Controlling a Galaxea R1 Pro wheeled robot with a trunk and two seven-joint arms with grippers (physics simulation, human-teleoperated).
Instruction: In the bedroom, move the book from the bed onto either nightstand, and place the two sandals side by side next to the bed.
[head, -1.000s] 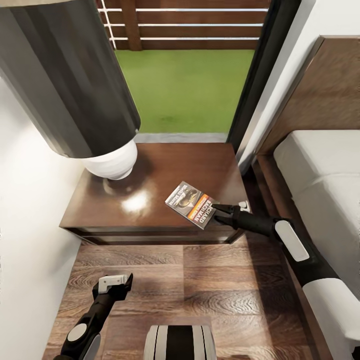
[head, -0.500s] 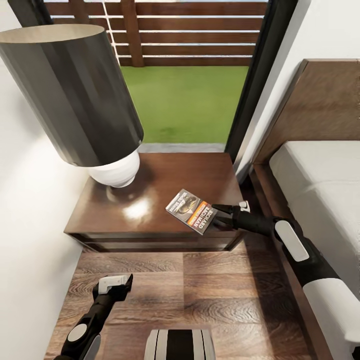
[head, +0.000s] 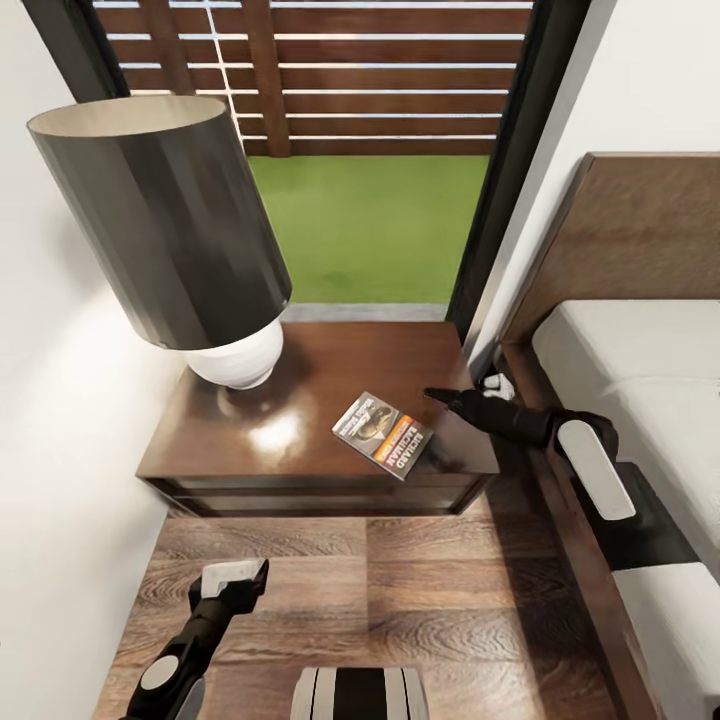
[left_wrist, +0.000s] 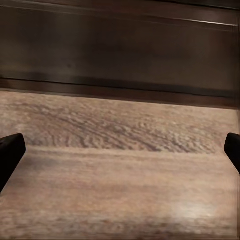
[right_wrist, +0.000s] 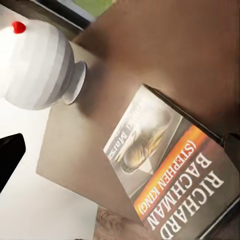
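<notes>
your right gripper (head: 437, 396) hangs spread and empty just beside the book (head: 384, 434), which lies flat near the nightstand's (head: 300, 450) front right corner.

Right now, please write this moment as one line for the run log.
book: flat on nightstand, near front edge | right gripper: open, apart from book | left gripper: open, over floor | sandals: pending

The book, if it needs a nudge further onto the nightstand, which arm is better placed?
Right, probably: the right end effector hovers beside the book over the nightstand; the left end effector hangs low above the floor.
</notes>
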